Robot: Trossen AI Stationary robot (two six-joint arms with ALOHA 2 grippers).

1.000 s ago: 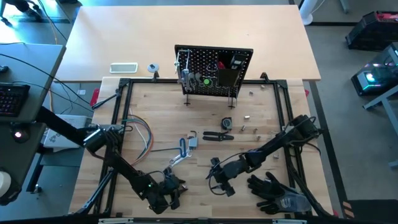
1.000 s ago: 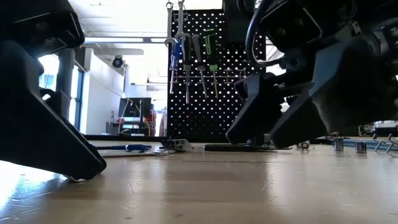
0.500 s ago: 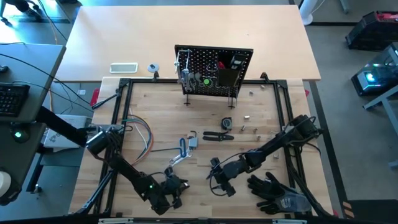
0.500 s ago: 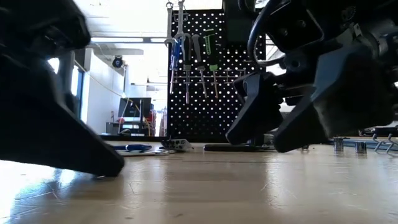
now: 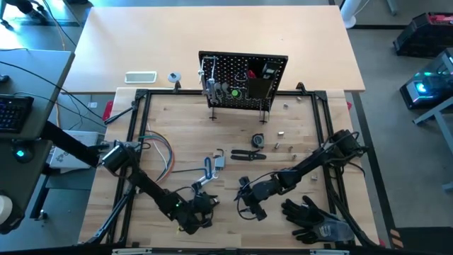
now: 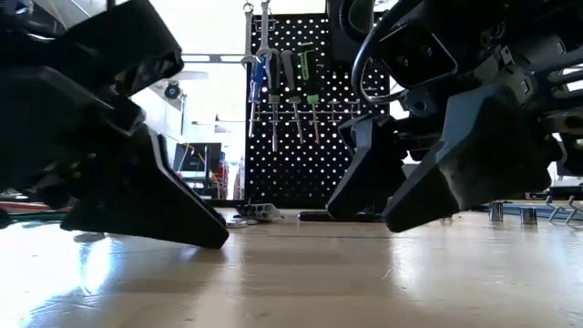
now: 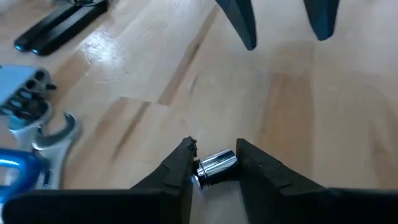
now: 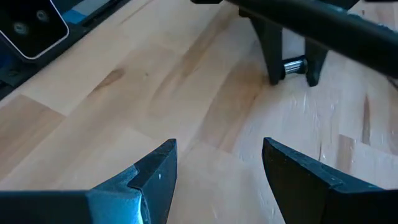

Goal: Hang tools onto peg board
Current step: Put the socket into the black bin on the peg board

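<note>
On the peg board several drivers and wrenches are already hung; pliers and other tools are left on the table. A small chrome socket is pinched by the left gripper near the front edge, while the right gripper is held wide apart, empty.

Peg board at table's far edge, pliers mid-table, gloves near right corner

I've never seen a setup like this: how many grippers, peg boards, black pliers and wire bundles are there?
Grippers: 2, left gripper and right gripper
Peg board: 1
Black pliers: 1
Wire bundle: 1
Total: 5
</note>
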